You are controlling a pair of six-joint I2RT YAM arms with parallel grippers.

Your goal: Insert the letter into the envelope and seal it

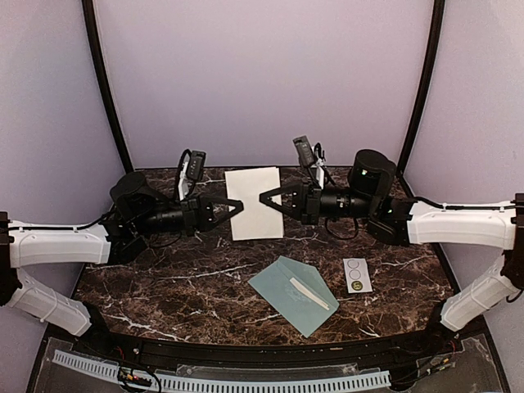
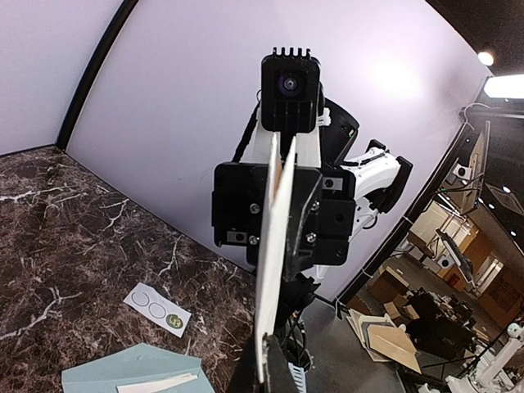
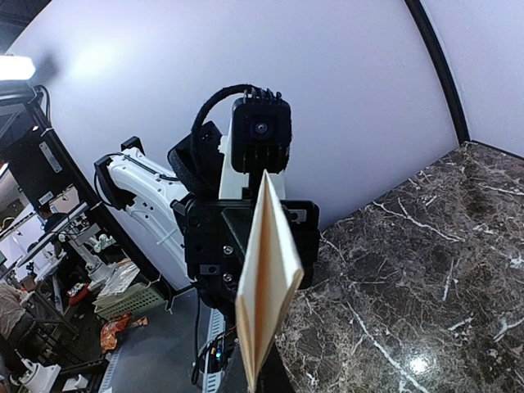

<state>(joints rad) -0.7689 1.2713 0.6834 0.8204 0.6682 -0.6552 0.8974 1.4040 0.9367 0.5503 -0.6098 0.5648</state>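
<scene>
The left gripper [image 1: 236,205] reaches in from the left side with its jaws clamped on the left edge of the letter [image 1: 254,203], a large, plain, off-white sheet of paper. From above the sheet reads as a tall, unmarked rectangle, leaning slightly. It hangs above the far middle of the dark brown, white-veined marble tabletop [image 1: 164,278], stretched between the two arms.

In the left wrist view the letter [image 2: 274,270] appears edge-on as a thin pale blade rising from the fingers. In the right wrist view it [image 3: 266,278] looks creamier and shows a fold, with two leaves parting from a shared edge.

The right gripper [image 1: 264,198] meets the sheet's right edge from the other side, its jaws pinched closed on the paper.

Nearer the front, right of centre and well apart from the held sheet, the envelope [image 1: 291,296], a pale blue-green paper rectangle, lies flat and turned diagonally, with a narrow white band [image 1: 309,293] lying across it. Just beside it to the right rests a small white paper strip printed with three circles [image 1: 357,275].
</scene>
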